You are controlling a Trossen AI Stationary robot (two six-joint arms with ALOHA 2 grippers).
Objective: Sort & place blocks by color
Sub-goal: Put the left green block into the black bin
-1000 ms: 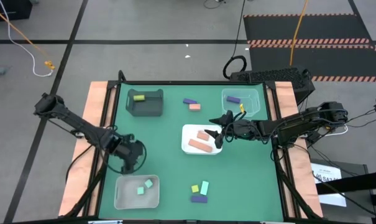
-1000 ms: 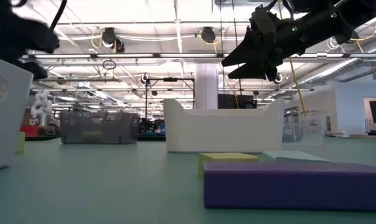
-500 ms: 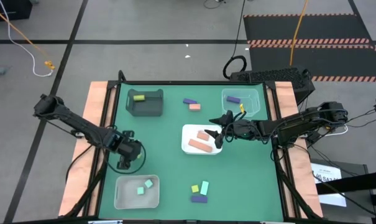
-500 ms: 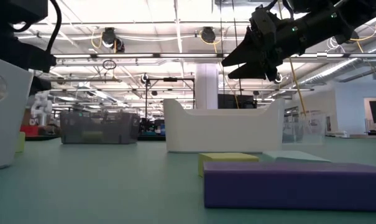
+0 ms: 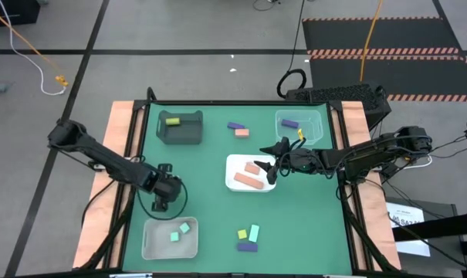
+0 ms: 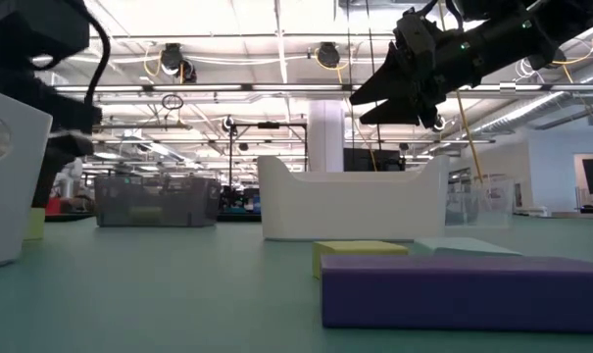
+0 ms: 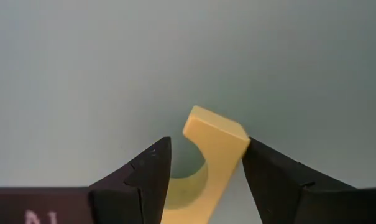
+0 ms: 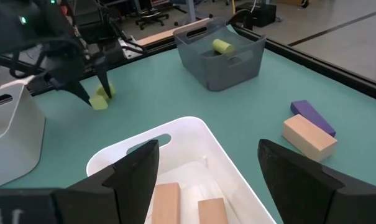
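Fingers of the left gripper (image 7: 203,180) stood part open around a yellow arch block (image 7: 207,163) on the green mat (image 5: 210,185), probably bound for the dark grey tray (image 5: 181,128); the right gripper (image 5: 273,160) hung spread above the white tray (image 5: 231,184).

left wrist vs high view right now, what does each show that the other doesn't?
Only the left wrist view: the left gripper is part open around a yellow arch block, curved cutout visible, over bare green mat.

Only the high view: the whole layout. Dark grey tray, clear tray, white tray with salmon bars, a second white tray with mint blocks, loose blocks on the mat, and the right gripper open at the white tray's edge.

Both: the left gripper above the mat; from above the arch block is hidden.
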